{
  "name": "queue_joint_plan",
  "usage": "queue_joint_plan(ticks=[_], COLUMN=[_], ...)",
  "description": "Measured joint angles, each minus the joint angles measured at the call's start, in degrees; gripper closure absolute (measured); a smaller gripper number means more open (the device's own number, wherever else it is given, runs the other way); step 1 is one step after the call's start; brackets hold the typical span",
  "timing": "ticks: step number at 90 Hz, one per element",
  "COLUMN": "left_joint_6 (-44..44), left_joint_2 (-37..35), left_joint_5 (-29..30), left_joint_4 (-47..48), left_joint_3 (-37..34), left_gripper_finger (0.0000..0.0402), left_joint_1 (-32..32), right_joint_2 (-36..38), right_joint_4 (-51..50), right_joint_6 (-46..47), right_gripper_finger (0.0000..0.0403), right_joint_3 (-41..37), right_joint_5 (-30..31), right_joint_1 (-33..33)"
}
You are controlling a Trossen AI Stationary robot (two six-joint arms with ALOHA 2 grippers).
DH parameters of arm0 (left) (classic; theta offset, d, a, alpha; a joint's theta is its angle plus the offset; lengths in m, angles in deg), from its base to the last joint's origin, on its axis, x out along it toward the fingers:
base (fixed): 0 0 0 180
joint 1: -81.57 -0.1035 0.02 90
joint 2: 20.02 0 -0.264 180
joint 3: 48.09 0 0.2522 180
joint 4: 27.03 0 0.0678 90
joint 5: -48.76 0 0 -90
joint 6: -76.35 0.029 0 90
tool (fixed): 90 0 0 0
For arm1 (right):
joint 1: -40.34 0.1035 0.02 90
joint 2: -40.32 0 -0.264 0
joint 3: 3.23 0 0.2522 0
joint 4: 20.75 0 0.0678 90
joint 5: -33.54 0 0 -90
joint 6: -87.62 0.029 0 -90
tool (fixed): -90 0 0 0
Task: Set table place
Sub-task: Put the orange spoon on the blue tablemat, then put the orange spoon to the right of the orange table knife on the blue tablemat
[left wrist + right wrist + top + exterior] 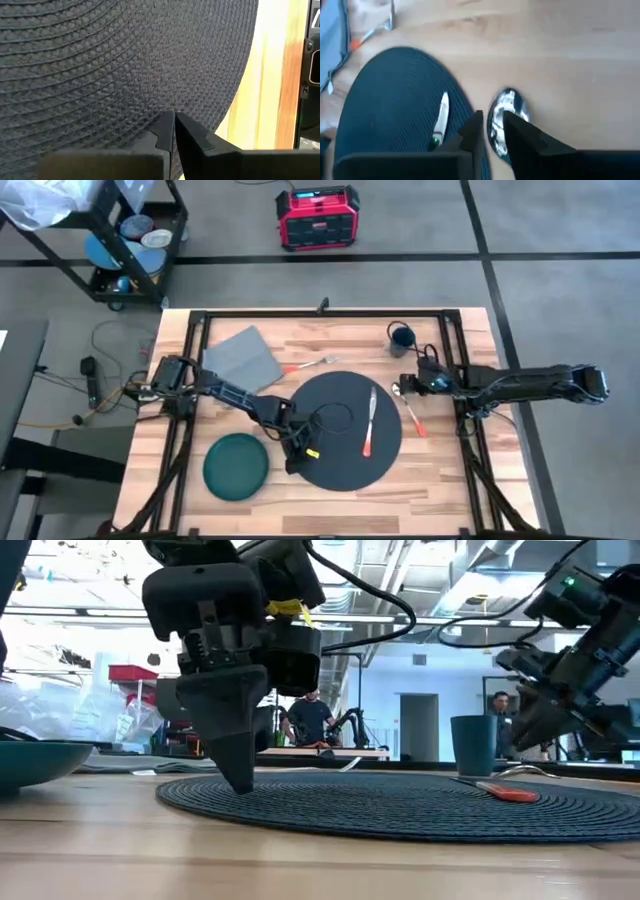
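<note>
- Wood butcher-block, pale and striped, makes up the surface point(330, 345); a black rail runs around it, and grey floor with a red box lies beyond.
- At its middle lies the mat point(335, 395), a large flat round of dark woven ridges, laid as the base of the setting.
- A knife point(369, 423) with an orange handle rests on the mat's right part; a spoon point(410, 413) lies just off that edge, and a fork point(310, 363) beside the grey napkin point(240, 358).
- A green plate point(236, 465), shallow and smooth, is left off the mat at its left, probably yet to be centred.
- The left tool point(297, 458) is pressed to the mat's near-left edge, fingers narrowed almost to touching, nothing seen between them.
- The right tool point(492, 129) hovers over the shiny spoon bowl, fingers narrowly apart, seemingly lined up to grasp; a dark cup point(401, 338) stands behind.
</note>
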Motion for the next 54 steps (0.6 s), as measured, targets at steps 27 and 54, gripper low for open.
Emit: queue_joint_plan(ticks=[27,54], left_joint_6=[0.04,0.34], left_joint_2=[0.0,0.0], left_joint_5=[0.0,-0.02], left_joint_4=[0.53,0.73], left_joint_3=[0.0,0.0], left_gripper_finger=[0.0401,0.0401], left_joint_1=[-0.72,-1.28], right_joint_2=[-7.83,-6.9], right_joint_4=[-10.03,-18.77], right_joint_6=[10.0,9.98], right_gripper_finger=[0.0403,0.0398], right_joint_3=[0.2,8.62], right_joint_5=[-2.14,4.74], right_joint_1=[1.28,10.1])
